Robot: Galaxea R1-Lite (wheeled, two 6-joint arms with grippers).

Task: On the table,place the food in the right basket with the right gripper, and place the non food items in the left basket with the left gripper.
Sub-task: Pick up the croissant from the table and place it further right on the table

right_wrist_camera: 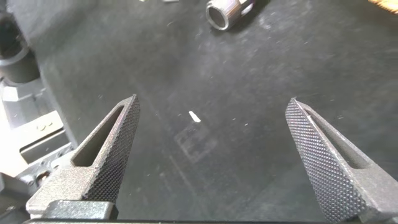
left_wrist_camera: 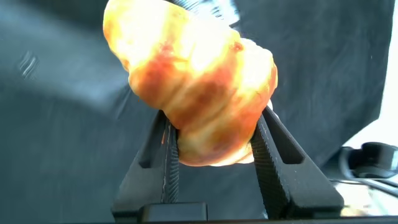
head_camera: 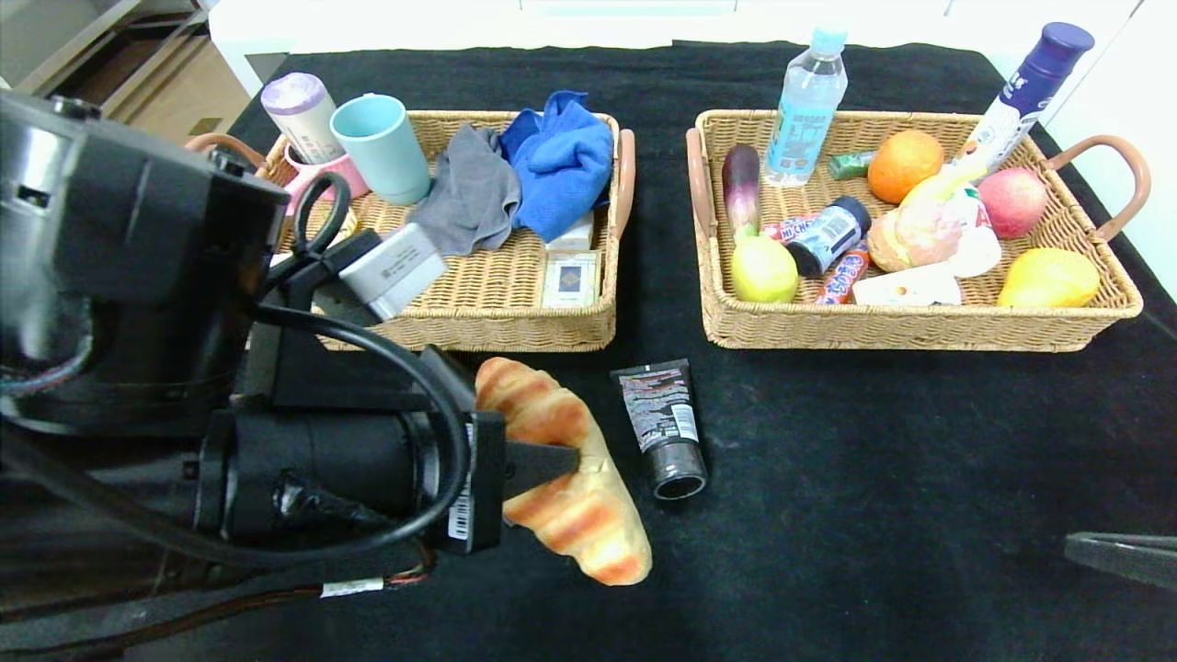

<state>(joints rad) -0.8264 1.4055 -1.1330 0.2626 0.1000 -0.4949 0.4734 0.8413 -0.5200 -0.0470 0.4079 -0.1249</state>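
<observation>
My left gripper [head_camera: 552, 462] is shut on a striped golden croissant [head_camera: 588, 524], in front of the left basket [head_camera: 497, 336]. In the left wrist view both fingers [left_wrist_camera: 272, 155] press the croissant's [left_wrist_camera: 193, 74] sides. Whether it rests on the black table [head_camera: 874, 478] I cannot tell. A black squeeze tube [head_camera: 664, 425] with white print lies just right of it, cap toward me. The cap end of the tube [right_wrist_camera: 227, 11] also shows in the right wrist view. My right gripper [head_camera: 1117, 554] sits low at the right edge, open over bare cloth [right_wrist_camera: 212, 102]. The right basket [head_camera: 901, 331] stands at the back right.
The left basket holds cups [head_camera: 382, 147], a blue cloth [head_camera: 561, 161], a grey cloth and small boxes. The right basket holds fruit, snacks, a water bottle [head_camera: 805, 101] and a purple-capped bottle [head_camera: 1025, 92]. My left arm's bulk covers the front left.
</observation>
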